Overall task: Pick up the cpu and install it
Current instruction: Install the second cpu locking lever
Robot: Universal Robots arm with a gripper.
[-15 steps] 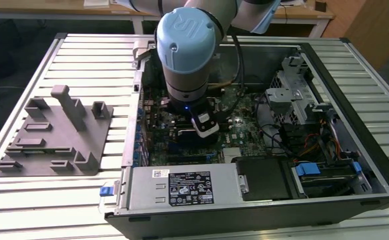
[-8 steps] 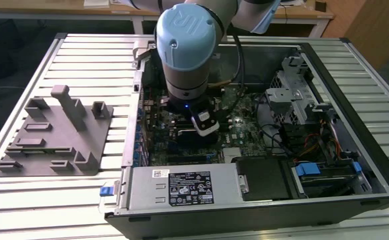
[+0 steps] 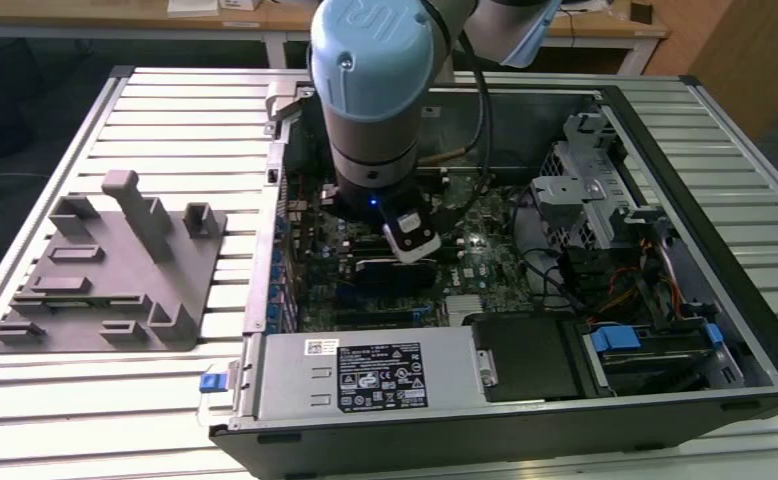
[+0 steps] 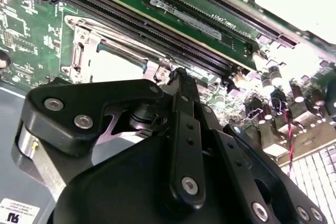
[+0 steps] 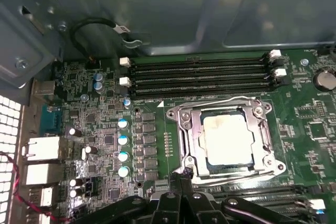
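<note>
Slatted white metal makes up the surface (image 3: 136,400) that carries an open computer case (image 3: 709,170) and, to the exterior view's left, a grey fixture block (image 3: 102,270). My arm (image 3: 376,100) reaches down into the case over the green motherboard (image 5: 310,103).

In the first wrist view the cpu (image 5: 229,138) lies flat inside the socket (image 5: 181,124), its pale silvery-beige top facing up, framed by the metal retention bracket with a wire lever along the edge. It looks level in the frame, so I judge it already seated or very nearly so. Black memory slots (image 5: 199,74) run just beside the socket.

My gripper (image 5: 181,182) hangs just beside the socket's edge, fingers drawn together with nothing between them, apart from the chip.

As for handling, I judge the cpu light, stiff and smooth on top, so slippery against hard fingers. Its underside contacts and the socket's pins are likely fragile, and any tilt or sideways scrape could do damage. The safe hold is on two opposite outer edges of the thin rim, kept level, with gentle pressure.
</note>
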